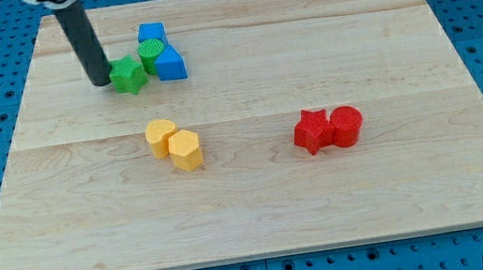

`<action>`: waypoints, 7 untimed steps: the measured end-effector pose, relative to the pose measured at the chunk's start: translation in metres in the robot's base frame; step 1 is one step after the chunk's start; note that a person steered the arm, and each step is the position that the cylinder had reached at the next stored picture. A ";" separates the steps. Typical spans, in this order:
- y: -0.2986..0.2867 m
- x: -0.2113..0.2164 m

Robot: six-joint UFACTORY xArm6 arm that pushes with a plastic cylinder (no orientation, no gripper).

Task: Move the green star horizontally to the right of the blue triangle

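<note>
The green star (129,75) lies near the view's top left, touching the green cylinder (152,54) on its right. The blue triangle (171,63) sits just right of the green cylinder, so the star is to the triangle's left. My tip (101,80) rests on the board directly against the star's left side. The rod rises from it toward the view's top left.
A blue cube (151,34) stands behind the green cylinder. A yellow heart-like block (160,136) and a yellow hexagon (186,148) sit mid-board. A red star (313,131) and red cylinder (347,125) lie to the right. The wooden board (261,208) rests on a blue pegboard.
</note>
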State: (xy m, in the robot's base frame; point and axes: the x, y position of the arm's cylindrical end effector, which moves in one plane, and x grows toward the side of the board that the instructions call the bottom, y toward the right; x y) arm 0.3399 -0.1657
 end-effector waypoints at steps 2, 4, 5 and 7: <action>0.065 -0.021; 0.154 -0.052; 0.189 -0.069; 0.192 -0.051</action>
